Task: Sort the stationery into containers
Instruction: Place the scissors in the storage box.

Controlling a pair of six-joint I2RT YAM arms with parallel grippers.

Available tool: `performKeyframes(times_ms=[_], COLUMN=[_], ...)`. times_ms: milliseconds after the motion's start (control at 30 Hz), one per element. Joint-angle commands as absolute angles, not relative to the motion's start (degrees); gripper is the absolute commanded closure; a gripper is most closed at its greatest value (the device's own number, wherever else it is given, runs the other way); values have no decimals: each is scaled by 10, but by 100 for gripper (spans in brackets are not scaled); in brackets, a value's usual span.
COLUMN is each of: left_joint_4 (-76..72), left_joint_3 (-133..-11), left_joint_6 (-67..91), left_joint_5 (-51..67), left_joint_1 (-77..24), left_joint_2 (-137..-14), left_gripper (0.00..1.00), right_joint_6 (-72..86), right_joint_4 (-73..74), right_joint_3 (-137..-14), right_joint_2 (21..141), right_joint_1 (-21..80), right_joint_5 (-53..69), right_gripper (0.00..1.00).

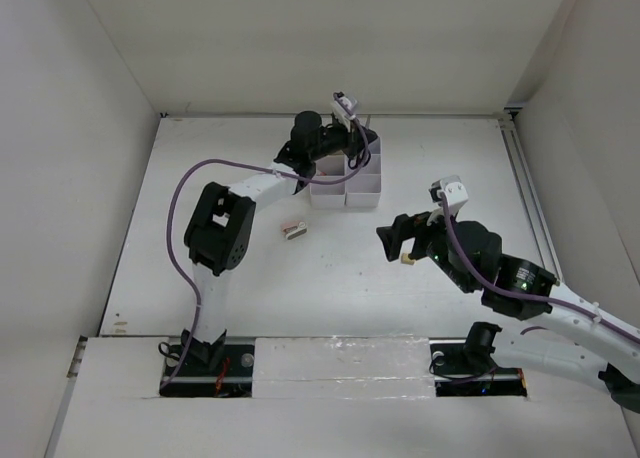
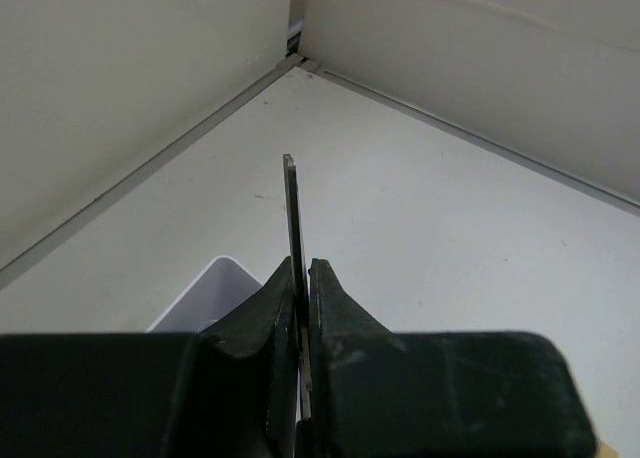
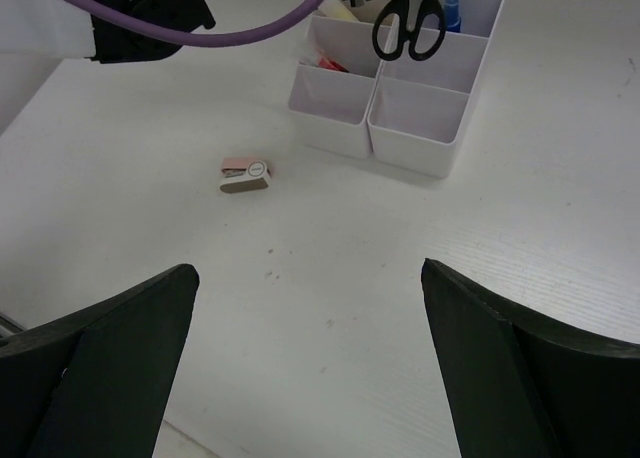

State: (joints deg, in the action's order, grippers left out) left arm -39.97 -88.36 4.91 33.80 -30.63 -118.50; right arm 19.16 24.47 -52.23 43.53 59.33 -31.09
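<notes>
My left gripper (image 2: 303,268) is shut on the thin metal blade of the scissors (image 2: 293,218). The scissors hang with their black handles (image 3: 410,23) down over the back compartments of the white containers (image 3: 420,128), and in the top view the left gripper (image 1: 352,146) hovers above the containers (image 1: 345,186). A blue-capped bottle (image 3: 452,13) and red-white pens (image 3: 325,63) stand in compartments. A small pink and white eraser (image 3: 245,175) lies on the table left of the block. My right gripper (image 3: 310,273) is open with nothing between its fingers, high over the table near the eraser (image 1: 293,229).
White walls close in the table at the back and sides, and the back corner (image 2: 295,58) is just past the left gripper. The left arm's purple cable (image 1: 200,173) loops out to the left. The right arm (image 1: 480,258) reaches in from the lower right.
</notes>
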Motion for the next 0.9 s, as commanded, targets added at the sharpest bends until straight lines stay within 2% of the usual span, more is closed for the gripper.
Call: performKeyframes(times_ms=[0, 767, 867], left_joint_4=[-448, -483, -488], left_joint_3=[-909, -941, -941], left_joint_6=[36, 58, 58], left_joint_5=[336, 330, 330], left_joint_1=[-304, -304, -304], left_joint_2=[-1197, -1261, -1266], left_gripper=[100, 100, 96], right_joint_6=[178, 156, 156], right_joint_4=[229, 206, 206], right_joint_3=[-546, -535, -535], right_joint_2=[432, 432, 427], right_joint_1=[597, 597, 597], right_joint_5=[-322, -300, -300], right_gripper=[0, 0, 0])
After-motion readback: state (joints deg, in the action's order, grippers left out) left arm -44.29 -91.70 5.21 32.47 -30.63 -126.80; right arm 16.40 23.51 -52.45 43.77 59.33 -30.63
